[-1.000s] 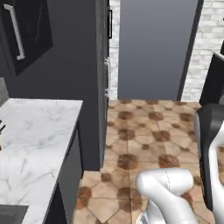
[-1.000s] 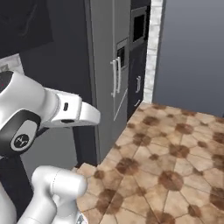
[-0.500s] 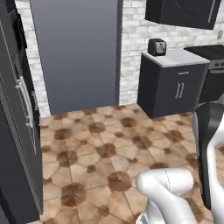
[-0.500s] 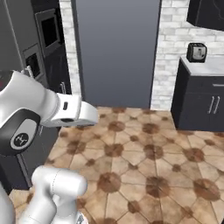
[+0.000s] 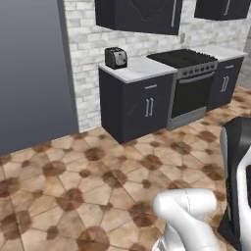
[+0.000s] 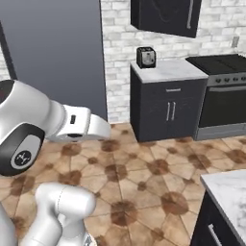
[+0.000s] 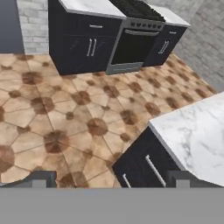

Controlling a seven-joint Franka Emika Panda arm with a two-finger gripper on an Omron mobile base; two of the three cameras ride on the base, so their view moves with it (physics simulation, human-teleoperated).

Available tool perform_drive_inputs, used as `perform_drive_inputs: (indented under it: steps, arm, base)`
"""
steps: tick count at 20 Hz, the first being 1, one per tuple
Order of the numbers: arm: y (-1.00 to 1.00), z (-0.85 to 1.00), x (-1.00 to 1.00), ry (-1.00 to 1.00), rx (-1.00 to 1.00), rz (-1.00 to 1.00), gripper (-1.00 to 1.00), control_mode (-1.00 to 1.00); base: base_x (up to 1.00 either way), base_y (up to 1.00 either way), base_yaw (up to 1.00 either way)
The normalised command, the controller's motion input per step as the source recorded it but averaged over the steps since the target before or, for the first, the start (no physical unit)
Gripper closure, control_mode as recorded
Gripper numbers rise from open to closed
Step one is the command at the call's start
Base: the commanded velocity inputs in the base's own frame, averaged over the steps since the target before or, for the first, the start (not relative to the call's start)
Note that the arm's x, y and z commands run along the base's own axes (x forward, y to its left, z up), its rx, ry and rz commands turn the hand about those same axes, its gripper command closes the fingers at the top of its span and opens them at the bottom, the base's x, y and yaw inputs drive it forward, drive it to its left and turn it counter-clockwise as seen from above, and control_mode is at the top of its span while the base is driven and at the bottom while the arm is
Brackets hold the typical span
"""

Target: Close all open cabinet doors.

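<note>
Two black wall cabinet doors hang above the counter. One cabinet door (image 5: 139, 14) with curved moulding and a silver bar handle sits over the toaster; it shows again in the right base view as cabinet door (image 6: 166, 15). A second cabinet door (image 5: 223, 7) is at the top right, past the stove. The first stands ajar and the second looks flush with its box, though their tops are cut off. My gripper (image 7: 111, 179) is open, its fingertips (image 7: 40, 178) set wide apart with nothing between them, and it looks down at the floor far from the doors.
A toaster (image 5: 116, 58) stands on a white-topped dark base cabinet (image 5: 137, 105), with a stove (image 5: 188, 83) to its right. A marble-topped counter (image 7: 192, 131) juts in close on the right. A tall grey panel (image 5: 34, 73) is at the left. Brown tiled floor (image 5: 98, 181) lies between.
The base has turned right, so the whole picture has shifted from the tall dark units and grey panel to the toaster counter, stove and wall cabinets. The arm holds its pose.
</note>
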Motion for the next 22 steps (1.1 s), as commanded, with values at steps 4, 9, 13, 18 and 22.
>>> perform_drive_inputs:
  steps: [4, 9, 13, 18, 22]
  arm:
    - [0.0, 0.0, 0.0, 0.0, 0.0, 0.0, -1.0, 1.0]
    - [0.0, 0.0, 0.0, 0.0, 0.0, 0.0, -1.0, 1.0]
    - [0.0, 0.0, 0.0, 0.0, 0.0, 0.0, -1.0, 1.0]
    - [0.0, 0.0, 0.0, 0.0, 0.0, 0.0, -1.0, 1.0]
    - [0.0, 0.0, 0.0, 0.0, 0.0, 0.0, -1.0, 1.0]
  base:
    - [1.0, 0.0, -0.17]
    - [1.0, 0.13, -0.14]
    - [1.0, 0.07, -0.03]
    - [1.0, 0.0, -0.01]
    - [1.0, -0.05, 0.0]
